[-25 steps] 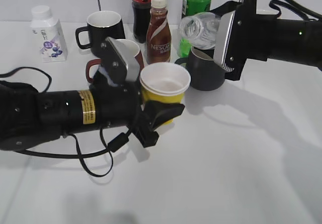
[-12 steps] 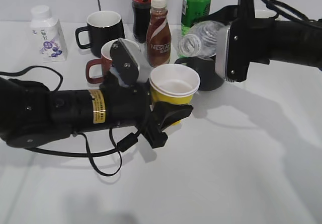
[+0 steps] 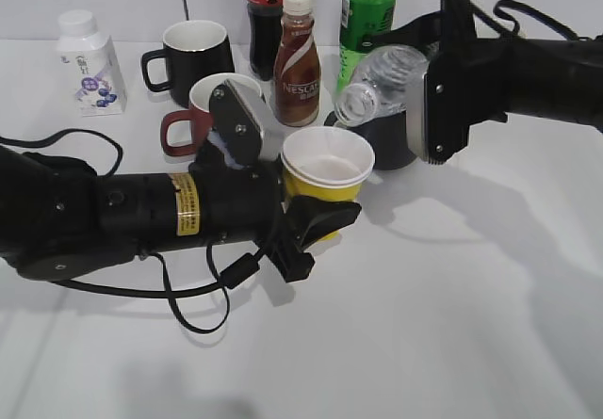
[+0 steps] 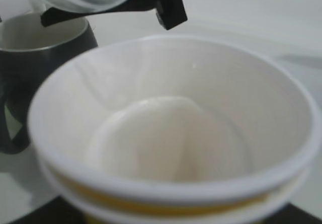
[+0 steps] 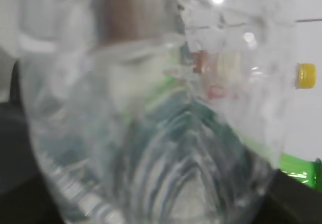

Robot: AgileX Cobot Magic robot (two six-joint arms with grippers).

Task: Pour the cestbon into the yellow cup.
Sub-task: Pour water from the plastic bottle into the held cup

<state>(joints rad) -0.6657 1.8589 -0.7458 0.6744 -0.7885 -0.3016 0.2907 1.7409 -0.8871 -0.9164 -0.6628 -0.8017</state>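
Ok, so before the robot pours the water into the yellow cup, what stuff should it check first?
1. Yellow cup held by the left gripper and upright: ok.
2. Cestbon gripped by the right gripper and tilted toward the cup: ok.
3. Bottle mouth over the cup's opening: ok; it looks to be above the right part of the rim.
4. Bottle cap off: ok.
5. Inside of the cup clean and empty: ok in the left wrist view.
6. Black mug behind the cup clear of the pour: cannot tell; it sits close.
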